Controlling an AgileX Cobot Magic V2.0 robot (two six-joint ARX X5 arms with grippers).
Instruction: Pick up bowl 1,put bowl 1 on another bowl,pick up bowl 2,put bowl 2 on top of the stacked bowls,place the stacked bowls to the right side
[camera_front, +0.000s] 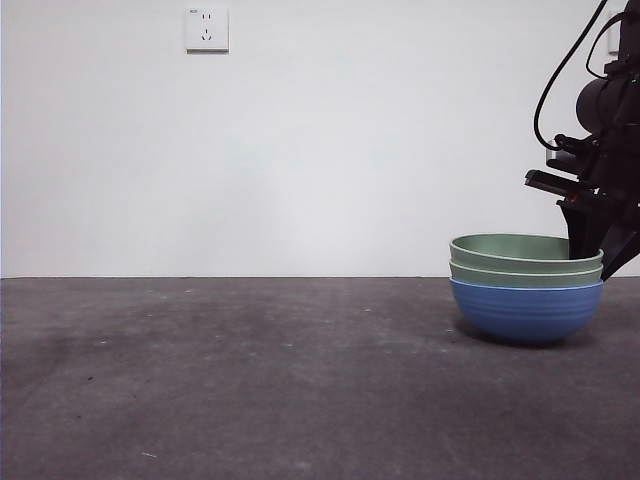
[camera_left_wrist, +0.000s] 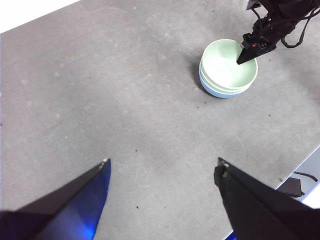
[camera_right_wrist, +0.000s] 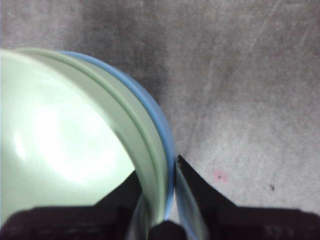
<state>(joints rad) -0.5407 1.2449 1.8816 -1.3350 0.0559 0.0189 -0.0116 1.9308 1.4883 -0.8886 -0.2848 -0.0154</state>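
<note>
The stacked bowls (camera_front: 526, 290) sit at my front view's three o'clock, my right gripper (camera_right_wrist: 170, 200) pinching their rims; I should release gently.

Even, bright light fills all views. The stacked bowls (camera_front: 526, 298) cast a soft shadow toward 7 o'clock. The right wrist view is blurred, with glare inside the top bowl.

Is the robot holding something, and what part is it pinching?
Yes. The right gripper pinches the stacked bowls by their rim, one jaw inside, one outside. The left gripper is open and holds nothing.
</note>
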